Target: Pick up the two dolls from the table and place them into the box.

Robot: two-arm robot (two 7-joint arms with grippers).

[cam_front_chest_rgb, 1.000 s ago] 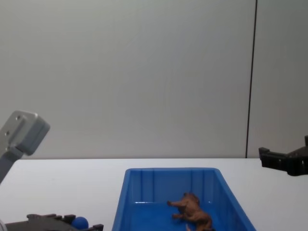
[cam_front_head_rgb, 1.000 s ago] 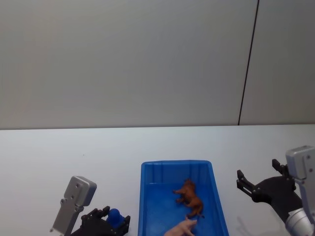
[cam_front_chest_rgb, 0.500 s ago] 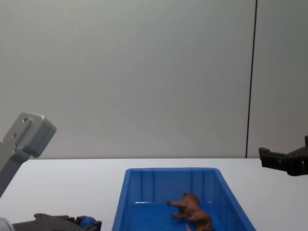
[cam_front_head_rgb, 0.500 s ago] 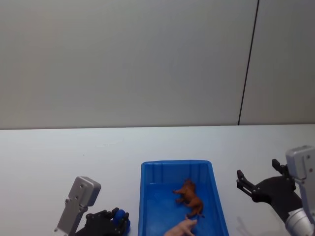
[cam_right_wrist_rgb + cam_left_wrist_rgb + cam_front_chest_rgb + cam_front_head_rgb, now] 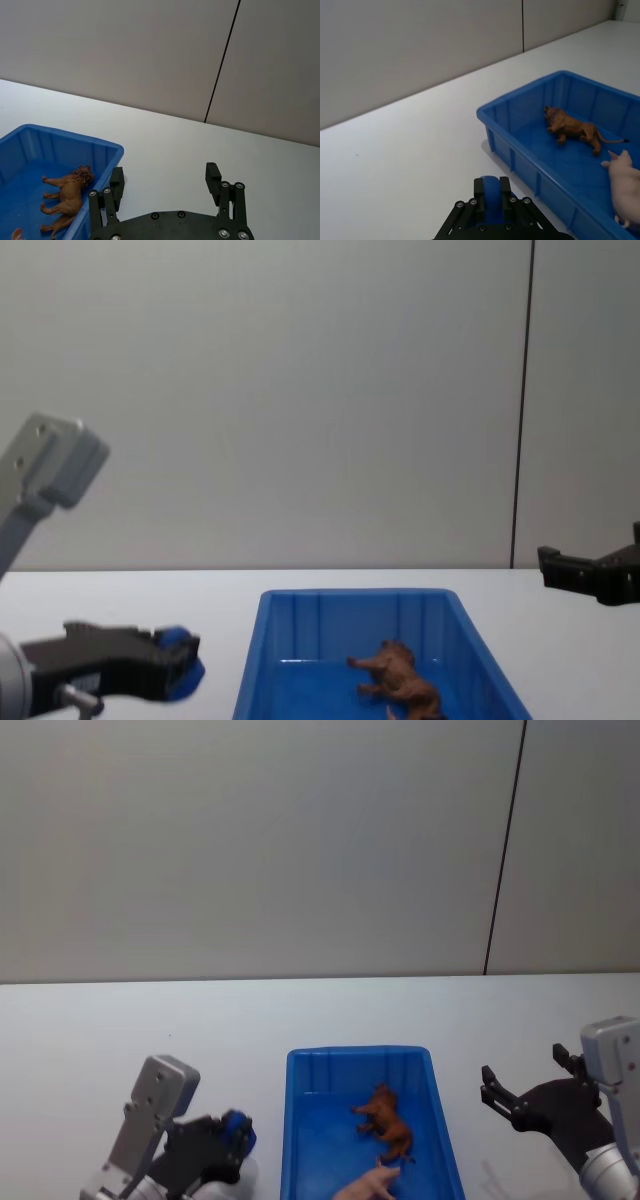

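My left gripper hangs above the white table, just left of the blue box, shut on the doll with the dark-blue ball top. The left wrist view has the blue doll pinched between the black fingers. In the chest view the blue doll is clear of the tabletop. The brown dog-like doll lies inside the box on its floor. My right gripper stands open to the right of the box, with nothing between its fingers.
A pale pink animal toy lies in the box at its near end, beside the brown doll. A grey wall with a dark vertical seam rises behind the table.
My left gripper has closed on the blue-topped doll and lifted it off the table, staying left of the box. The right arm and the brown doll have not moved.
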